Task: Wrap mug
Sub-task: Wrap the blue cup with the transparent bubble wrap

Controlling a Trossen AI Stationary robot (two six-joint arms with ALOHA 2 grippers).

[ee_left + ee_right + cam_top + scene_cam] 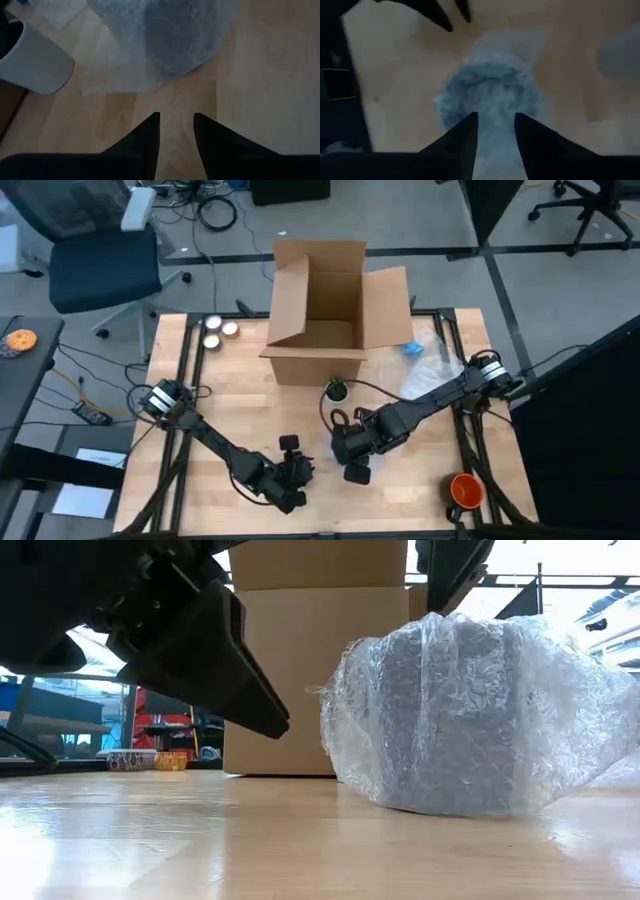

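**Mug wrap: looked nearly finished, zero labels to read**

Found the wrapped mug (470, 720) sitting right of centre in the table-level shot, resting on the wooden table (200, 840) and fully bundled in clear bubble wrap. Could only make out a dark, blurry lump through the plastic. Spotted loose folds puffing out on both sides and nothing like tape holding them down. Judged the wrapping itself as basically done. Guessed at tucking or securing the ends as the leftover bit, and maybe a trip into the open cardboard box (320, 320) at upper centre of the overhead shot, just behind the bundle.

Caught the left gripper (176, 115) at lower centre of the overhead frame, fingers parted by a narrow gap, pinching nothing, aimed at the bundle from just beside it. Caught the right gripper (495, 115) a bit to the right of that, hanging over the bundle with fingers likewise slightly apart and the wrap showing through the gap. Saw no squeeze on the plastic, so called it not gripping.

Also noticed a pale grey cup (35, 60) near the bundle in the left wrist shot, a spare sheet of bubble wrap (432, 370) right of the box, and something orange (466, 490) at lower right of the overhead frame.

Hunted for brands, labels, print on the box. Found nothing readable anywhere.
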